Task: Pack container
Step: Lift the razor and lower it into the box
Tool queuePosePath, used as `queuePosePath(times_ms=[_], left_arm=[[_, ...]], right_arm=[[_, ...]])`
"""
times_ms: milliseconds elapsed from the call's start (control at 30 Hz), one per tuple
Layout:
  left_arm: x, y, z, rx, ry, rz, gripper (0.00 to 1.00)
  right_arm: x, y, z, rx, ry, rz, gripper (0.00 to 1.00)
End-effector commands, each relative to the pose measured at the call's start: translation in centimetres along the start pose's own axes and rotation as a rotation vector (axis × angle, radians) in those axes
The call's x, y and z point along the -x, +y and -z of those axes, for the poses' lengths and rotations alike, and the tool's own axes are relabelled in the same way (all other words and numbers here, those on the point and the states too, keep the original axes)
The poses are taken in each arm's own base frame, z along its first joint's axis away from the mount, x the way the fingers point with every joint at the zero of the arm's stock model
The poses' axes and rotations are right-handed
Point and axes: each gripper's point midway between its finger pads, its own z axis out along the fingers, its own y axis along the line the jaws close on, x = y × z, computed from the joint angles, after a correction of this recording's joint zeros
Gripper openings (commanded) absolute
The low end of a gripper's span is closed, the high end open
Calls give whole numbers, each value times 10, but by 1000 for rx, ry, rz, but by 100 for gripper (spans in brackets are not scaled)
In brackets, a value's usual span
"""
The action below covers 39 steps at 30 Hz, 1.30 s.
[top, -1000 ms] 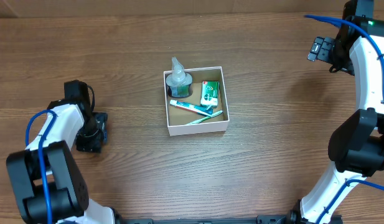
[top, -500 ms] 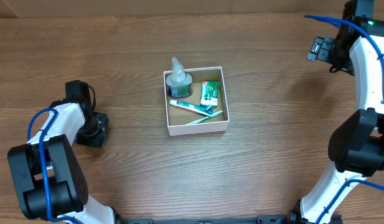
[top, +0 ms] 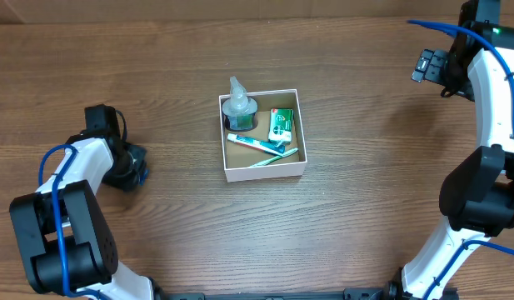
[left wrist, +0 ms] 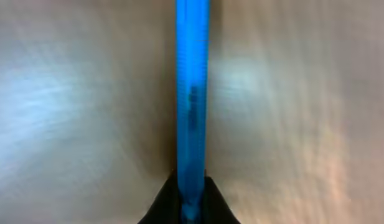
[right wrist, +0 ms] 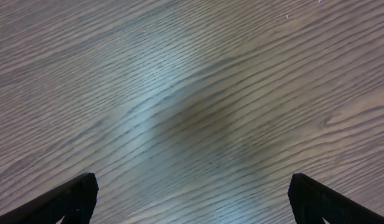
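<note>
Table (top: 365, 208): container (top: 265, 172) sits at centre, open side up for loading, both arms well apart from it and nothing blocking access. Right gripper (right wrist: 192, 190) fingers spread wide, holding nothing; left gripper (top: 130, 165) nearly closed on a blue object (left wrist: 192, 93) filling its blurred view. Inside the container: bottle (top: 238, 107), carton (top: 280, 123), toothbrush (top: 255, 142); packing judged near done.

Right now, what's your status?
Right tool open, empty. Left tool nearly closed on a blue object, view blurred. Box holds bottle, toothbrush, small carton. Nothing blocks the box.
</note>
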Motion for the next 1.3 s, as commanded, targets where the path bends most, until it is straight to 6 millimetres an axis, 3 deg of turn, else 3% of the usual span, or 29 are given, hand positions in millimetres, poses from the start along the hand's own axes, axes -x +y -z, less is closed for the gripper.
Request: queuePosePath(times_ms=[0, 133, 233, 400, 500, 600, 867, 1067, 1133, 1167, 1267], left_arm=[[-30, -45, 0, -253, 193, -256, 8], [-38, -101, 44, -525, 263, -449, 4], [-39, -127, 77, -622, 273, -554, 4], [-43, -154, 128, -660, 230, -752, 4], [-64, -171, 163, -686, 207, -943, 4], [-94, -184, 185, -652, 161, -1126, 4], [-183, -188, 170, -276, -75, -1596, 4], [-213, -195, 166, -185, -194, -1699, 6], [-214, -197, 160, -179, -184, -1681, 18], [-215, -197, 157, -177, -176, -1682, 31], [-218, -197, 149, -175, -155, -1685, 53]], right_arm=[[0, 1, -1, -8, 0, 7, 100], [0, 1, -1, -8, 0, 7, 100], [0, 1, -1, -8, 0, 7, 100], [0, 1, -1, -8, 0, 7, 100], [0, 1, -1, -8, 0, 7, 100], [0, 1, -1, -8, 0, 7, 100], [0, 1, -1, -8, 0, 7, 100], [0, 1, -1, -8, 0, 7, 100], [0, 1, -1, -8, 0, 7, 100], [0, 1, -1, -8, 0, 7, 100], [0, 1, -1, -8, 0, 7, 100]])
